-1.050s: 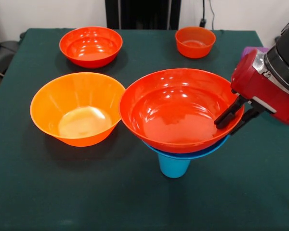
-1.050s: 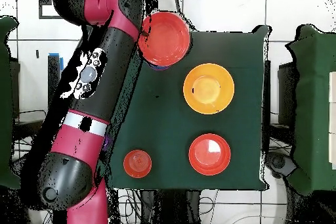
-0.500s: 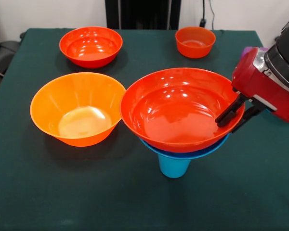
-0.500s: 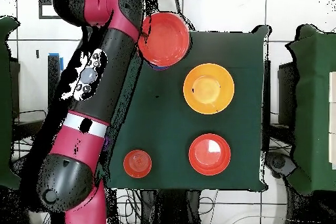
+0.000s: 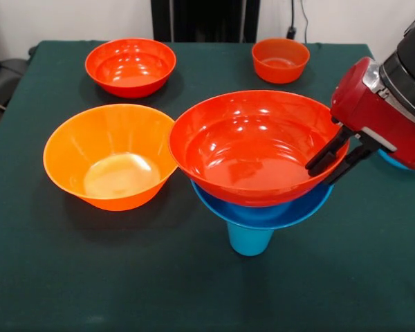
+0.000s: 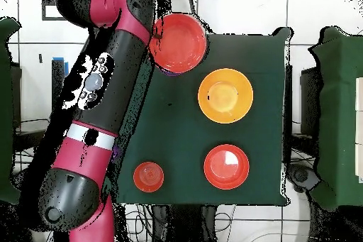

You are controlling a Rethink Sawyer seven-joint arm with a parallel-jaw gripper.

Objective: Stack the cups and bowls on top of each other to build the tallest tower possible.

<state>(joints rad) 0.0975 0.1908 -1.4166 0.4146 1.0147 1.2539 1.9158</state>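
Note:
The tower stands in the front view as a light blue cup [image 5: 250, 240] with a large blue bowl [image 5: 263, 214] resting on it. Just above the blue bowl, slightly raised and tilted, hangs a large red-orange bowl [image 5: 252, 149]. My gripper [image 5: 320, 174] is shut on this bowl's right rim, one finger inside and one outside. From overhead the same red-orange bowl [image 6: 177, 40] shows at the table's top left, and my arm [image 6: 113, 90] hides the gripper. Whatever sits between cup and blue bowl is hidden. The purple cup is out of sight in the front view.
A large yellow-orange bowl [image 5: 111, 155] sits left of the tower, close to its rim. A red-orange bowl [image 5: 130, 66] and a small orange bowl [image 5: 280, 59] stand at the far side. A blue edge [image 5: 389, 160] peeks from behind my wrist. The table wears dark green cloth [image 5: 90, 277].
The large red-orange bowl has risen a little off the blue bowl in my gripper, so more of the blue rim shows beneath it. The other bowls have not moved.

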